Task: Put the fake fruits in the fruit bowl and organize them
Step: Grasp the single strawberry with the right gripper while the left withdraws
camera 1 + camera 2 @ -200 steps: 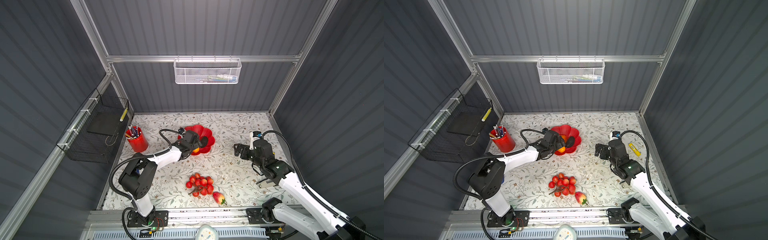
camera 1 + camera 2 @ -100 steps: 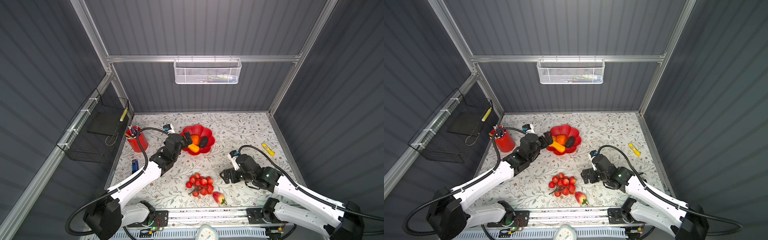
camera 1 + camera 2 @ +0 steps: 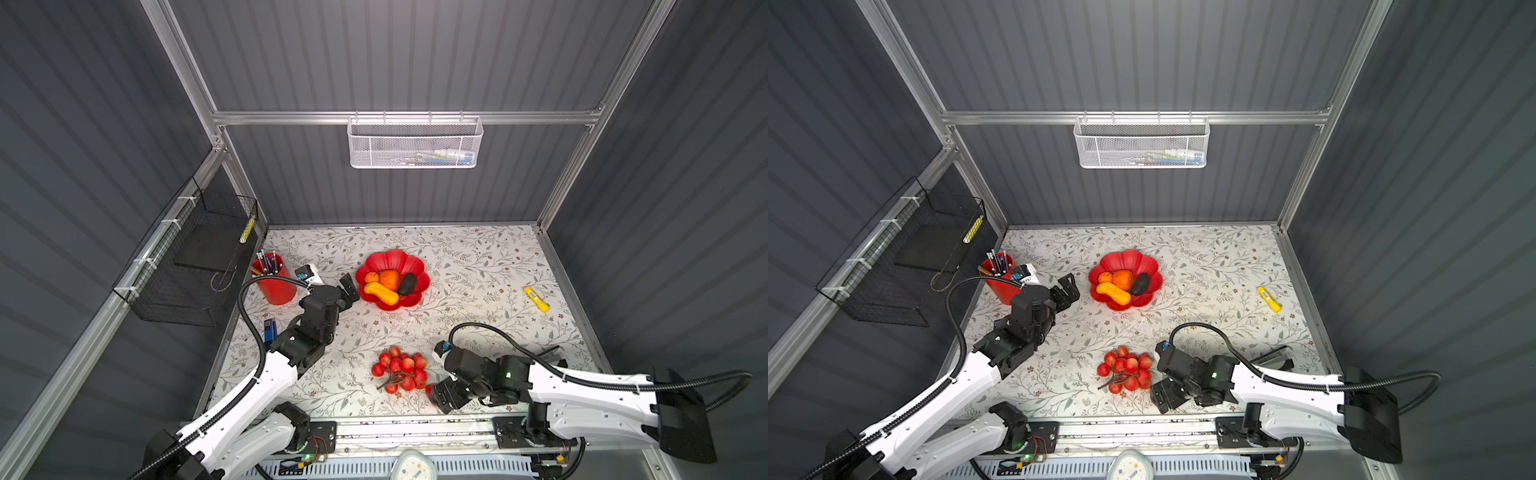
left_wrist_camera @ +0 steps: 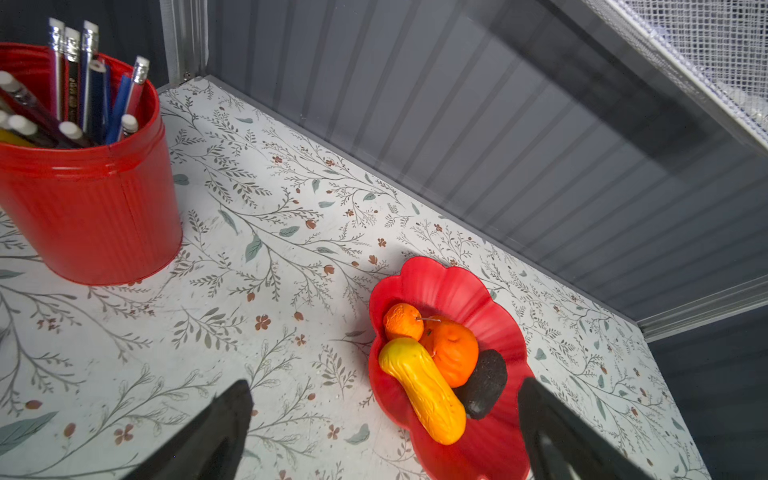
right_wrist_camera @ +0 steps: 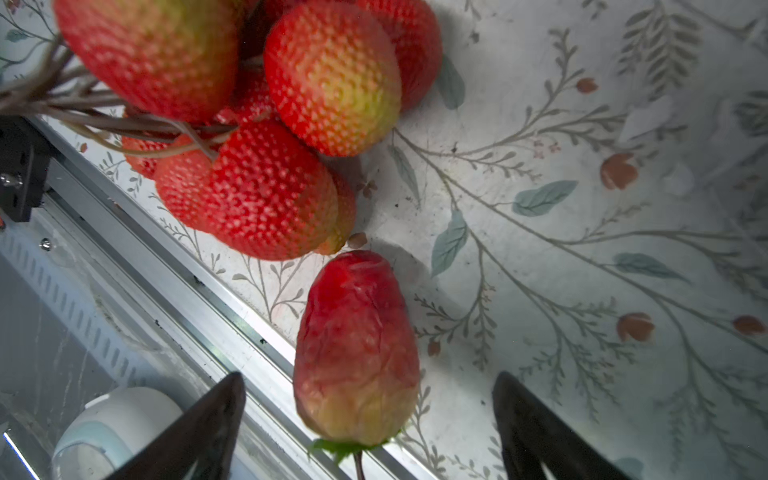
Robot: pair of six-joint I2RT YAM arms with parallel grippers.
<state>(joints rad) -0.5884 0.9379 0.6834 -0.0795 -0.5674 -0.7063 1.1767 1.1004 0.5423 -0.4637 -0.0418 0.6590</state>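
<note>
Four fruits are already lying in the red bowl (image 3: pixel 390 255): two oranges (image 3: pixel 390 278), a yellow fruit (image 3: pixel 381 293) and a dark oval one (image 3: pixel 407 284). The left pincer (image 3: pixel 349 289) is hanging wide open and empty, with the bowl just ahead of its tips and the pencil cup (image 3: pixel 274 286) off to one side. The right pincer (image 3: pixel 439 398) is reaching low over the table (image 3: pixel 478 266). Its jaws are standing apart on either side of the strawberry (image 5: pixel 357 345) without touching it. The berry bunch (image 3: pixel 399 370) is lying just beyond its tips. By my reckoning the job is sitting about two-thirds done: strawberry and bunch are waiting to go in, then some tidying.
</note>
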